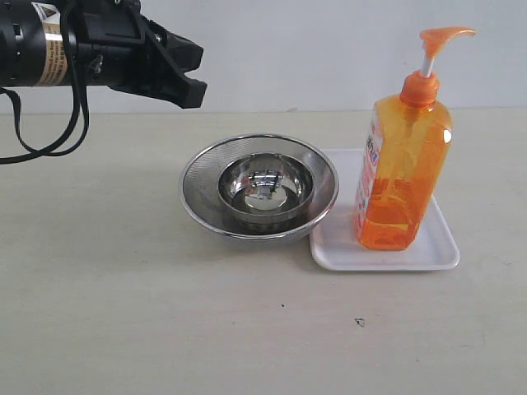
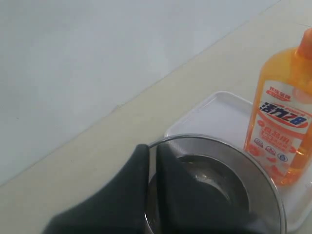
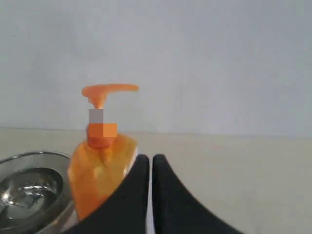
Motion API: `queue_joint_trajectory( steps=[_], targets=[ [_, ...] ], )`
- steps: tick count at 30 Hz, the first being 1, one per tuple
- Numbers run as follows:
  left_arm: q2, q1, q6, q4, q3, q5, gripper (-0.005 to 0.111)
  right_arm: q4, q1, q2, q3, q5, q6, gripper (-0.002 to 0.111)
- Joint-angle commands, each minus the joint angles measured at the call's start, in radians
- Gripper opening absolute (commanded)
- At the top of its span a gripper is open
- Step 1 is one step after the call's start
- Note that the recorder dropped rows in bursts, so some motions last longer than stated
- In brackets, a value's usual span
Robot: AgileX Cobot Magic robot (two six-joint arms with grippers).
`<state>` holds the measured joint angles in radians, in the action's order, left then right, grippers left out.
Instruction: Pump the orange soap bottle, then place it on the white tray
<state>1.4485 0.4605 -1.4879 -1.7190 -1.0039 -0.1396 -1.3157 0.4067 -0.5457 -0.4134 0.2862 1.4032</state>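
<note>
The orange soap bottle (image 1: 403, 177) stands upright on the white tray (image 1: 432, 247), its pump head raised on the white stem. My left gripper (image 1: 193, 86) hangs above the table at the far left, well apart from the bottle, with its jaws shut on nothing. The left wrist view shows the left gripper (image 2: 152, 148) over the steel bowl's rim, with the bottle (image 2: 285, 126) and tray (image 2: 219, 114) beyond. My right gripper (image 3: 150, 158) is out of the exterior view. In its wrist view it is shut and empty, well short of the bottle (image 3: 100, 170).
A round steel mesh bowl (image 1: 259, 185) with a smaller steel bowl inside sits directly left of the tray, touching its edge. It also shows in the wrist views as the bowl (image 2: 263, 180) and the bowl (image 3: 29, 190). Beige tabletop lies all around, with a pale wall behind.
</note>
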Motion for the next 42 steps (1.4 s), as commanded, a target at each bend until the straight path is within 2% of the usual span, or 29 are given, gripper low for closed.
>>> queue_joint_trajectory(
  steps=[1, 4, 9, 12, 15, 19, 26, 31, 42],
  targets=[
    [-0.008, 0.003, -0.006, 0.011, 0.005, 0.009, 0.005, 0.574, -0.002, 0.005, 0.004, 0.249, -0.541, 0.000],
    [-0.008, 0.003, -0.006, 0.011, 0.005, 0.009, 0.005, 0.758, 0.001, 0.005, 0.004, 0.200, -0.800, 0.000],
    [-0.008, 0.003, -0.006, 0.011, 0.005, 0.009, 0.005, 1.075, 0.001, 0.006, 0.007, 0.012, -1.263, 0.000],
    [-0.008, 0.003, -0.006, 0.011, 0.005, 0.009, 0.005, 1.204, 0.007, 0.062, 0.006, 0.002, -1.415, 0.000],
    [-0.008, 0.003, -0.006, 0.011, 0.005, 0.009, 0.005, 1.205, 0.008, 0.145, 0.015, 0.009, -1.439, 0.000],
    [-0.008, 0.003, -0.006, 0.011, 0.005, 0.009, 0.005, 1.205, -0.039, 0.286, 0.064, -0.001, -1.478, 0.000],
    [-0.008, 0.003, -0.006, 0.011, 0.005, 0.009, 0.005, 1.270, -0.224, 0.470, 0.188, -0.188, -1.481, 0.000],
    [-0.008, 0.003, -0.006, 0.011, 0.005, 0.009, 0.005, 1.309, -0.321, 0.546, 0.270, -0.193, -1.448, 0.000],
    [-0.008, 0.003, -0.006, 0.011, 0.005, 0.010, 0.005, 1.316, -0.328, 0.546, 0.413, -0.200, -1.403, 0.000]
  ],
)
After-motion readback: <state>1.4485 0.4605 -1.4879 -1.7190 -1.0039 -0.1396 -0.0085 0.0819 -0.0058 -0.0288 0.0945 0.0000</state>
